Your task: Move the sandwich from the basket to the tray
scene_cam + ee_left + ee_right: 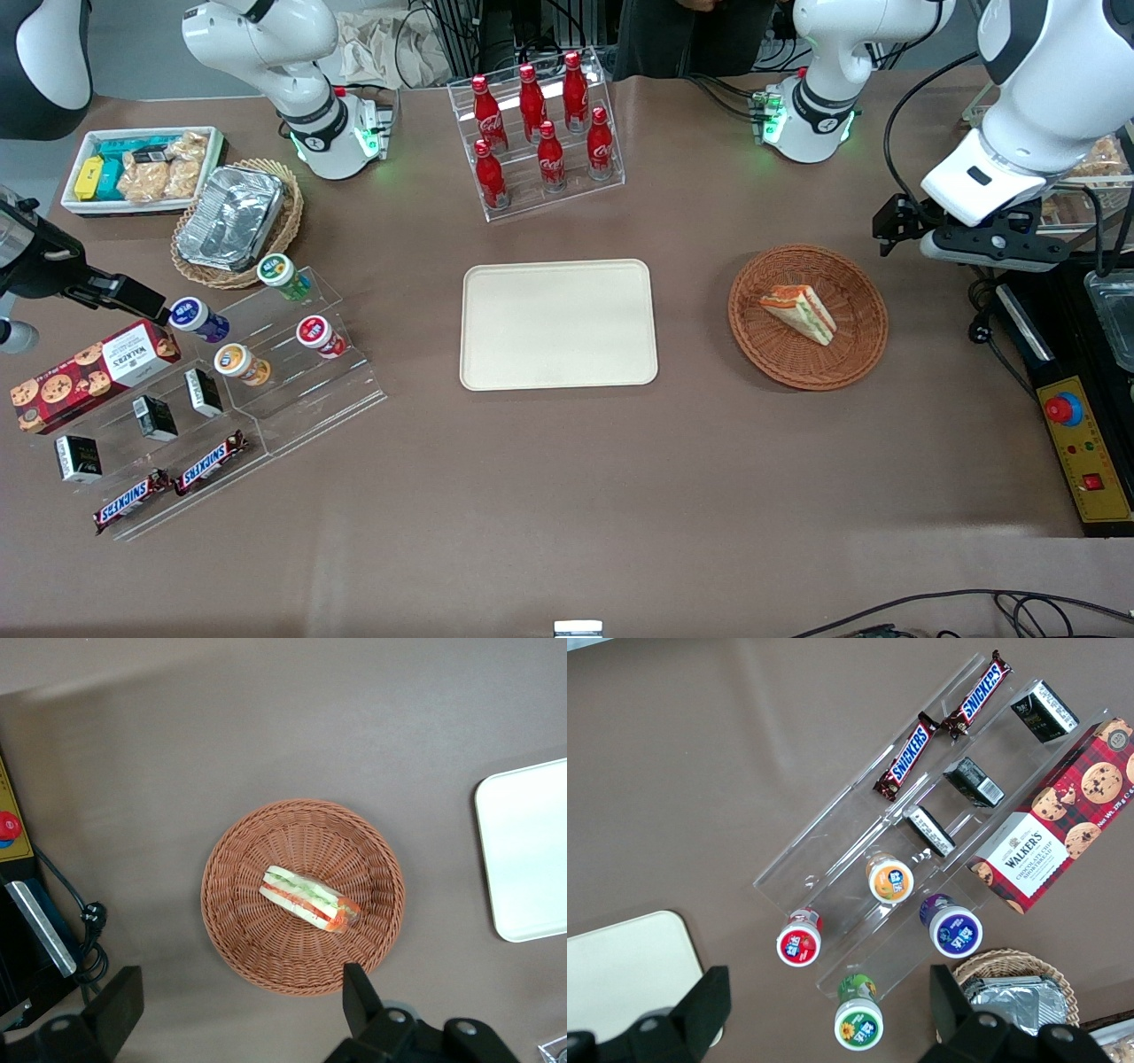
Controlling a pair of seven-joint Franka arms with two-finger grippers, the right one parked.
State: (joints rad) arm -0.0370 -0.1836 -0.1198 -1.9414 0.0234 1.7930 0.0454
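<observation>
The sandwich (799, 312) lies inside the reddish-brown basket (864, 350), which sits on the table beside the cream tray (558, 323), toward the working arm's end. The front view shows the gripper (992, 241) raised above the table next to the basket, still farther toward that end, its fingers visible below the wrist. The left wrist view instead shows the sandwich (308, 897) near the middle of the basket (239, 904), with both dark fingertips (359, 992) spread wide apart and holding nothing, and one edge of the tray (527, 850).
</observation>
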